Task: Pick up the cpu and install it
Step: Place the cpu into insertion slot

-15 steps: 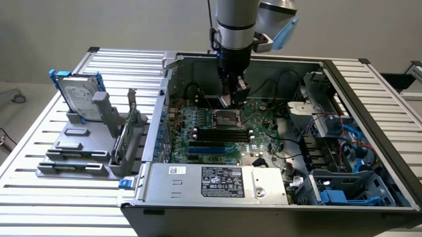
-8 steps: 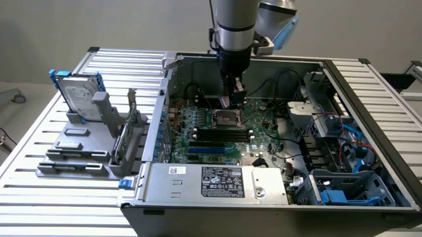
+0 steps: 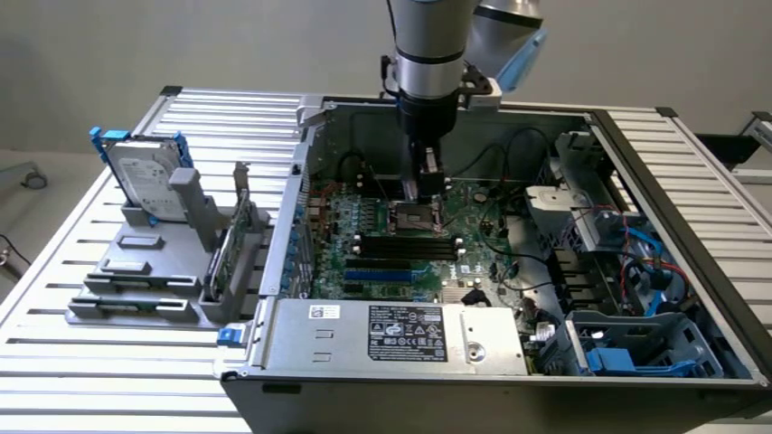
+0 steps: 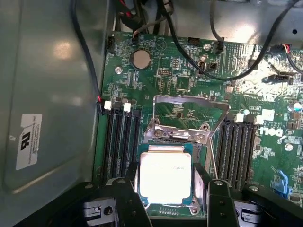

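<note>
On the green motherboard [image 4: 128, 90] we read the white letters "DELL" [image 4: 271, 128], turned on their side. A white sticker [image 4: 29, 141] on the grey inner wall of the computer case [image 3: 603, 122] carries a mark like "UL"; its smaller print is beyond us. In the exterior view, the black-and-white label [image 3: 410, 332] on the silver power supply is full of lines too fine to read.

Glare washes out the silver top of the cpu [image 4: 165, 172], so we cannot make out any print on it. The chip's near edge shows between the fingers in the wrist view. In the exterior view, the arm and end effector [image 3: 422, 193] stand over the socket and hide the chip.

The cpu lies flat over the socket, just beside the raised metal load plate [image 4: 177, 133] and between the banks of black memory slots [image 4: 118, 142]. The two black fingers [image 4: 202, 187] sit against opposite edges of the chip, spread to its width, so we take it as grasped.

On the exterior view's left, a silver hard drive with blue brackets [image 3: 143, 176] stands upright in a grey fixture on the slatted tabletop [image 3: 675, 154].
</note>
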`<action>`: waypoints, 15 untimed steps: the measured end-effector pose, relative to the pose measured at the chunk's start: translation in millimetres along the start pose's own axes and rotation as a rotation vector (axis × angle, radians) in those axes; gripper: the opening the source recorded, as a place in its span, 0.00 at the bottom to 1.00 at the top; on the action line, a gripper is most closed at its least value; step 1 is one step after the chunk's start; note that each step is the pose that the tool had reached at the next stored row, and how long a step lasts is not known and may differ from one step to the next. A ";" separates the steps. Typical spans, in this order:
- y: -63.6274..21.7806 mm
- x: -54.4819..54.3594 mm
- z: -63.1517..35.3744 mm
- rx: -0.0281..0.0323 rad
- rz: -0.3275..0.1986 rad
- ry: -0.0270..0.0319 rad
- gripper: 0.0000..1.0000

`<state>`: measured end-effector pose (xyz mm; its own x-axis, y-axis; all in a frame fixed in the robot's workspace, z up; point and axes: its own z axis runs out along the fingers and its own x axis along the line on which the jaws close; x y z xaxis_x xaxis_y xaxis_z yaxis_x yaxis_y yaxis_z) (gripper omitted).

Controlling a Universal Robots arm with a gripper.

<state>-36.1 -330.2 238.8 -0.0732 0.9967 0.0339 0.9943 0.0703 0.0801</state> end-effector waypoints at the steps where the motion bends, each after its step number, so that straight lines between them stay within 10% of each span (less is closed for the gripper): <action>1: -0.1 0.0 1.3 -0.0006 0.016 -0.0014 0.55; 15: -10.4 -4.7 15.4 0.0007 0.088 -0.0104 0.55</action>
<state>-44.9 -335.1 222.4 0.0151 0.9994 0.0304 0.9969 -0.0174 0.0766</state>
